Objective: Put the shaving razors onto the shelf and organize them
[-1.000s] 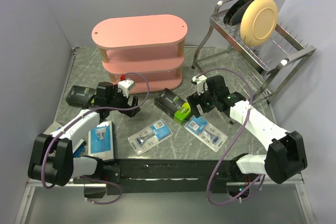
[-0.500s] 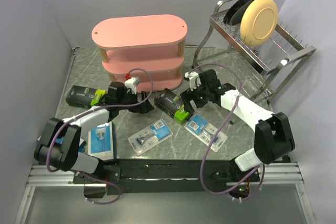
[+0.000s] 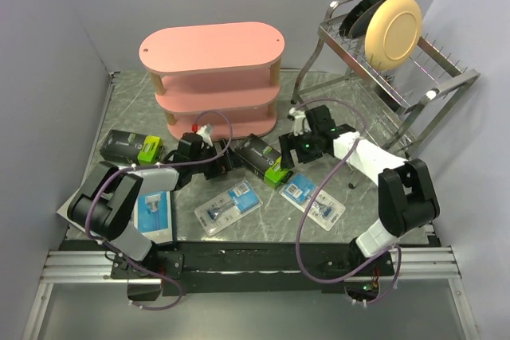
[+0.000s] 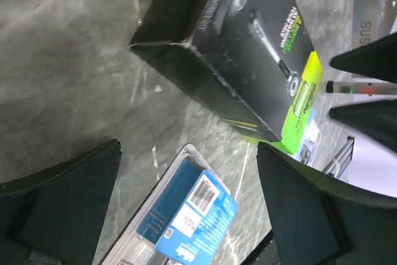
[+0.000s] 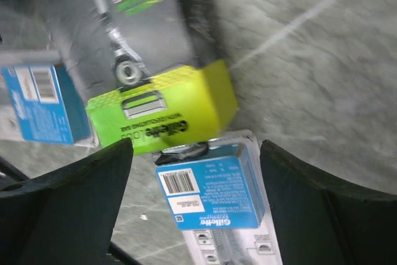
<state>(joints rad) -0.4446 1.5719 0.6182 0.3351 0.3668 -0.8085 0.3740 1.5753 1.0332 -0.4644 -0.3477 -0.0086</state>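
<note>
One black razor box [image 3: 259, 157], left end effector [image 3: 225, 163] released at its 9 o'clock, right end effector [image 3: 285, 157] released at 3 o'clock, pink shelf [image 3: 211, 48] at 12 o'clock.

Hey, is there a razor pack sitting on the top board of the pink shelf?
No, the top board of the shelf shows bare pink in the overhead view, and the nearest black box lies down in front of it.

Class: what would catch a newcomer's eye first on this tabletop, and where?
The pink three-tier shelf stands at the back, a cream plate in the wire dish rack to its right. At mid-table, the left end effector and right end effector, both open, flank a black-and-lime razor box.
</note>
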